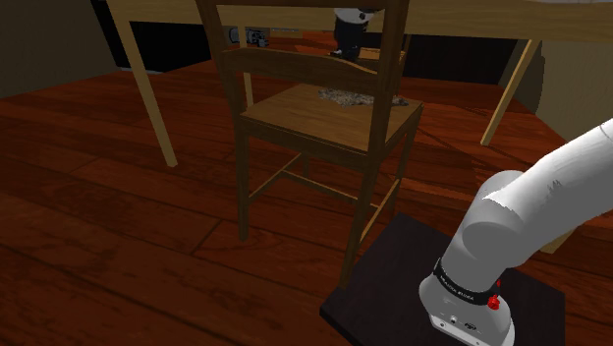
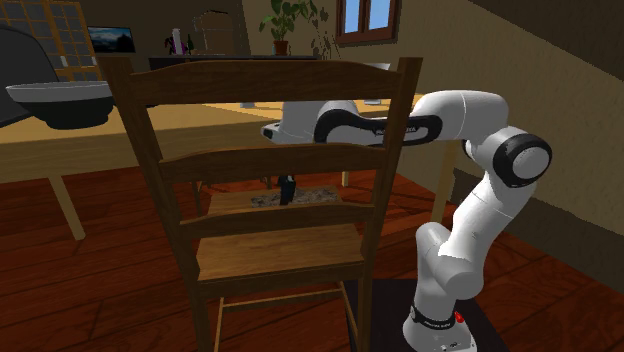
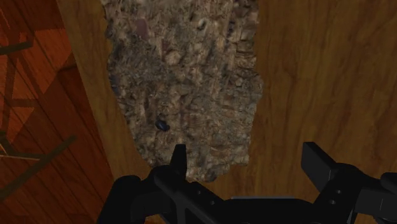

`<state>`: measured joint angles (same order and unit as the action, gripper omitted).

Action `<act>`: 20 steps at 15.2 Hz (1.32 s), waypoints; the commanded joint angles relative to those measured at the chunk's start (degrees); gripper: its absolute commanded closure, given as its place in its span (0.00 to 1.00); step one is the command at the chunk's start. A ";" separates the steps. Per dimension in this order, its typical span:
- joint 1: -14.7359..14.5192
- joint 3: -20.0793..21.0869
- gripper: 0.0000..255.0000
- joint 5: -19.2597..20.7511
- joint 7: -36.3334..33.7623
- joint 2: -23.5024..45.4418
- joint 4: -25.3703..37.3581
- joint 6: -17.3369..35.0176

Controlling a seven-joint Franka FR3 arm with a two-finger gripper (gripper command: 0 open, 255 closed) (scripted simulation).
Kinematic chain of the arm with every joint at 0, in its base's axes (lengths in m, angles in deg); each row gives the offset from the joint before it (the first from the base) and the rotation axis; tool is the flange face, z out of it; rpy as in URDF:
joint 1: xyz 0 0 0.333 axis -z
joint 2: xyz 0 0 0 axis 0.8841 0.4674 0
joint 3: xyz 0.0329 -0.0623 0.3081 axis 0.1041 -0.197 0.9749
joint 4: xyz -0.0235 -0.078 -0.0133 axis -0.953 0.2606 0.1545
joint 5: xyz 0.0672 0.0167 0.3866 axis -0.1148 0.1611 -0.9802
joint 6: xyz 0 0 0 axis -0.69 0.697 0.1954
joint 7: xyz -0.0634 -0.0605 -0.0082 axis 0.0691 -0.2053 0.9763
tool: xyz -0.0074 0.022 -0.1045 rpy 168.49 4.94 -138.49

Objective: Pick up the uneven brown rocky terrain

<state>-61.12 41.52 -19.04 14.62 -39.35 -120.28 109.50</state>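
Note:
The rocky terrain (image 1: pixel 352 96) is a flat, rough slab of mottled brown and grey. It lies near the far edge of a wooden chair's seat (image 1: pixel 295 118). Through the chair's back slats the slab (image 2: pixel 312 197) shows under the black gripper (image 2: pixel 287 190), which hangs just above it. In the wrist view the gripper (image 3: pixel 248 164) is open. One finger (image 3: pixel 179 159) stands over the slab's (image 3: pixel 184 83) near end and the other finger (image 3: pixel 318 163) over bare seat wood (image 3: pixel 318 76). Nothing is held. The hand (image 1: pixel 346 44) shows between the chair's slats.
A light wooden table (image 1: pixel 491 18) spans above and behind the chair, its slanted legs (image 1: pixel 155 93) on either side. The tall chair back (image 2: pixel 260 160) stands beside the gripper. A dark bowl (image 2: pixel 60 100) sits on the table. The arm's black stand (image 1: pixel 393 295) rests on red-brown floor planks.

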 commanded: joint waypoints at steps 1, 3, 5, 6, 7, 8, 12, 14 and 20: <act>0.07 0.03 0.00 1.25 0.90 3.85 2.71 1.51; 0.11 0.01 0.00 1.57 0.98 4.65 2.58 2.52; 0.13 -0.04 0.00 1.69 0.71 4.41 0.82 4.01; 0.15 -0.06 0.00 1.76 0.57 4.30 -0.04 4.76; 0.16 -0.09 0.00 1.82 0.43 4.21 -0.89 5.51; 0.18 -0.11 0.00 1.89 0.29 4.13 -1.73 6.25; 0.20 -0.11 1.00 2.01 0.01 3.97 -3.14 7.48; 0.19 -0.10 1.00 2.00 0.01 3.99 -3.07 7.42; 0.18 -0.09 1.00 2.00 -0.01 4.10 -2.95 7.41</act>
<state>-60.93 41.43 -17.03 14.60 -35.28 -123.19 116.90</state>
